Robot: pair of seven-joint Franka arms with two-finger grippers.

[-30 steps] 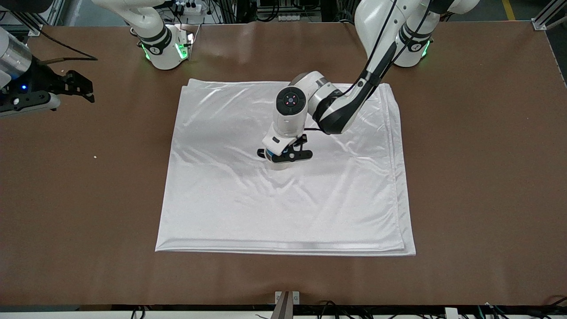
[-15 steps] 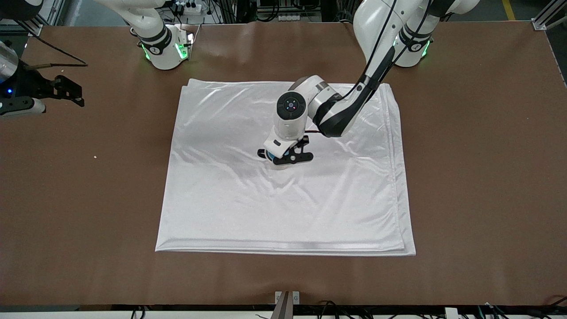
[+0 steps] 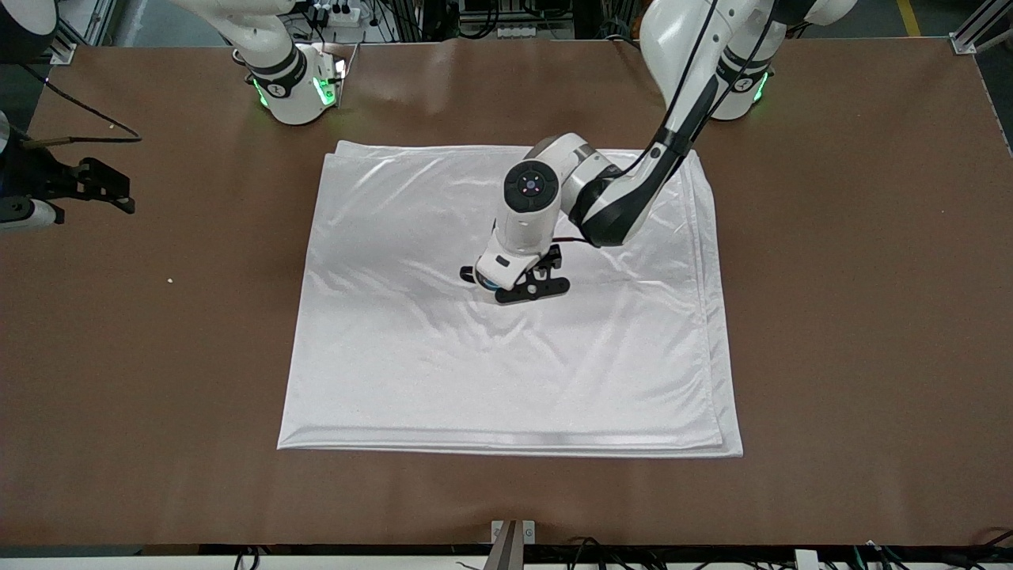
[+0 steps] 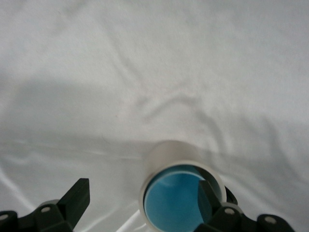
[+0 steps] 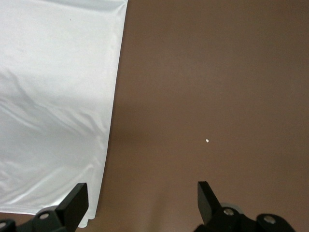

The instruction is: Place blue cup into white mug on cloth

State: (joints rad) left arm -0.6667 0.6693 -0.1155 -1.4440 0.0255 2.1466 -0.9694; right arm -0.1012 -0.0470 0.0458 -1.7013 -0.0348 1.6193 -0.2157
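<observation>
The white mug stands upright on the cloth near its middle. The blue cup sits inside the mug, its bright blue inside showing. My left gripper is open just above them; one finger is over the cup's mouth and the other is over bare cloth. In the front view the left gripper covers most of the mug and cup. My right gripper is open and empty over bare table at the right arm's end; in its wrist view it holds nothing.
The cloth's edge shows in the right wrist view next to brown table. A small white speck lies on the table there, between the right gripper and the cloth.
The left gripper has lifted slightly and is still over the mug. The right gripper has drawn farther toward the right arm's end of the table.
</observation>
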